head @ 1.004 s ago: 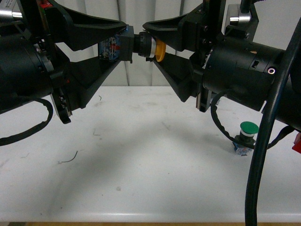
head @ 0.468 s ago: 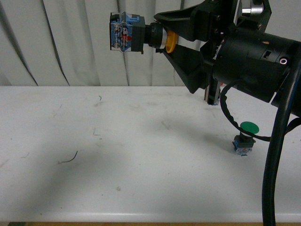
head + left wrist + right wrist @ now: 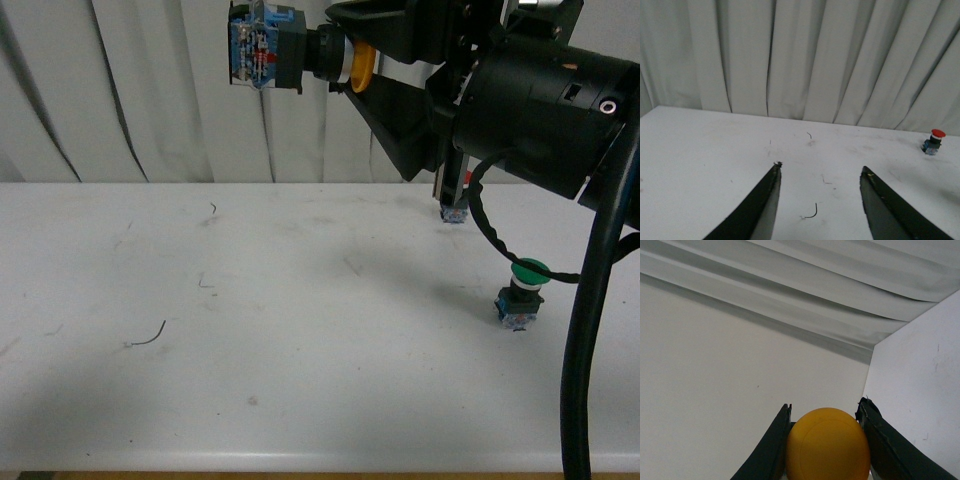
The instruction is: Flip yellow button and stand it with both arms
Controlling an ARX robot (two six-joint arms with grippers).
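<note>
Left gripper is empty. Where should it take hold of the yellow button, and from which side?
Probably the block base of the yellow button: it sticks out free toward the robot's left, flat-sided, while the right gripper clamps the cap end. Bring the open left gripper in from the left, level.

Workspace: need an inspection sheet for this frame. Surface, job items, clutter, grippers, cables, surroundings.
Surface: white table, scuffed, with faint marks.
Job's things: yellow button held in the air on its side, base block pointing away from the gripper.
Clutter: green-capped button upright on the table; red-capped button upright near the curtain; thin wire scrap.
Grippers: right gripper shut on the yellow button's cap end; left gripper open, empty, above the table.
Cables: thick black cable hangs at the right arm; thin loop crosses by the green cap, contact unclear.
Surroundings: pale pleated curtain behind the table.
</note>
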